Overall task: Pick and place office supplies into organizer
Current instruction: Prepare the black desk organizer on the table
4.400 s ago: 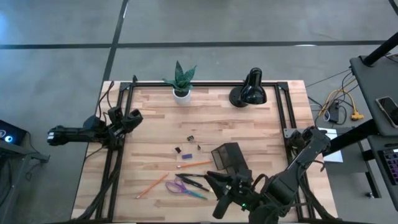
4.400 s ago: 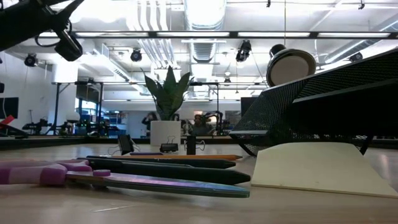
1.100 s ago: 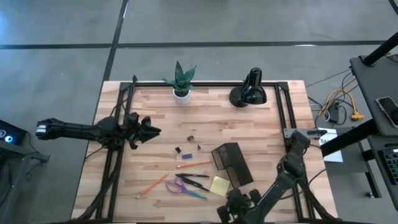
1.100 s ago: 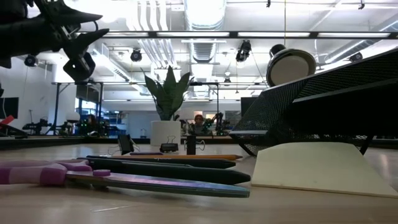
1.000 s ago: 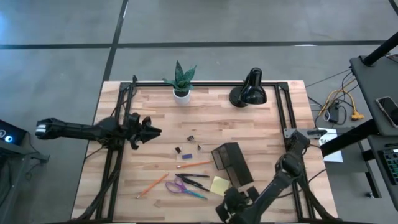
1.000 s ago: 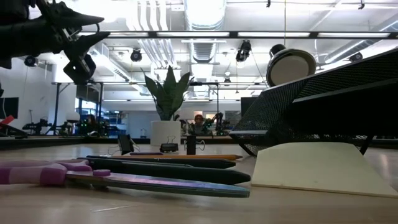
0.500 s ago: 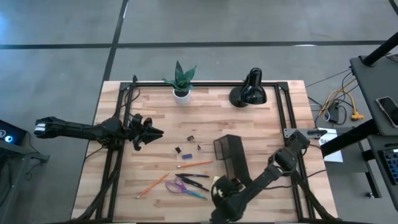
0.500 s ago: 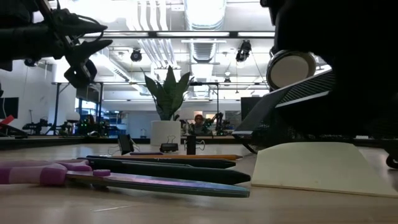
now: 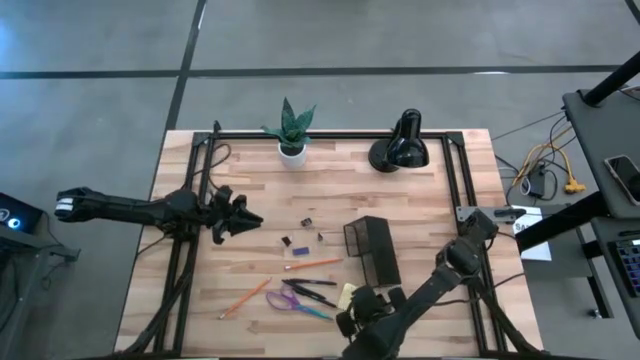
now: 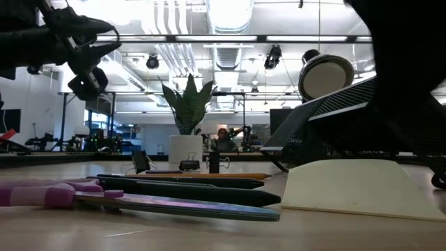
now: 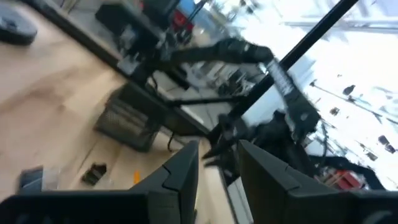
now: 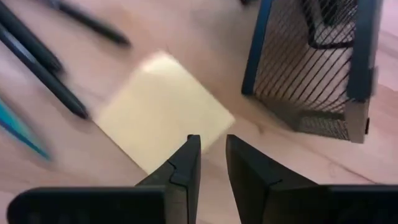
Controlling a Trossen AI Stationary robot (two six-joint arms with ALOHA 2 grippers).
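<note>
The yellow sticky-note pad [image 12: 161,112] lies flat on the table next to the dark mesh organizer [image 9: 370,250]. My right gripper [image 12: 211,146] hovers over the pad's corner nearest the organizer, pointing steeply down. Its fingers stand a little apart with nothing between them. Left of the pad lie the purple scissors [image 9: 293,300], black pens [image 9: 312,290] and two orange pencils [image 9: 312,264]. Tiny clips [image 9: 305,221] sit farther back. My left gripper [image 9: 248,216] waits level above the table's left side, open and empty.
A potted plant [image 9: 291,135] and a black desk lamp [image 9: 402,145] stand along the far edge. Black frame rails [image 9: 190,250] run along the left and right sides. Bare wood lies between my left gripper and the clips.
My right gripper has come down over the sticky pad. The organizer has turned and shifted toward the far edge, and now stands straighter to the table's edges than before. The pad, pens and scissors have stayed put.
</note>
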